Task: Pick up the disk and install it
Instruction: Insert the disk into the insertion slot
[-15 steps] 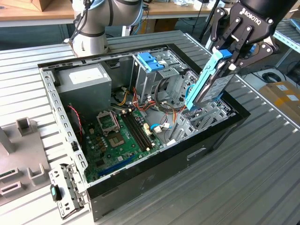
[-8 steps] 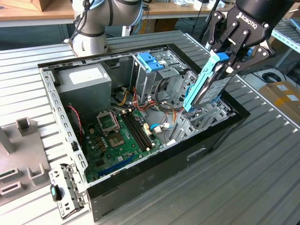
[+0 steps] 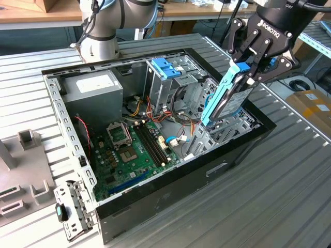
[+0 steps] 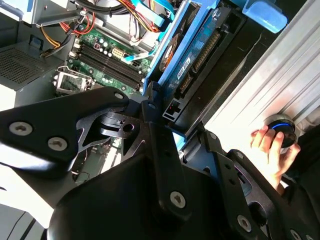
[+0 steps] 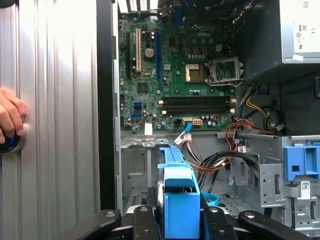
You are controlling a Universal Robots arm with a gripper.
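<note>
A ribbed grey metal table (image 3: 289,196) spreads across the exterior view under even light. Behind it runs a wooden workbench (image 3: 31,14). At the exterior view's right, a cardboard box (image 3: 314,106) lies past the table's edge.

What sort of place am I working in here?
Likely a robotics lab or workshop: an open desktop computer case sits on a ribbed metal table, a wooden bench stands behind, and the gripper holds the disk over the case.
</note>
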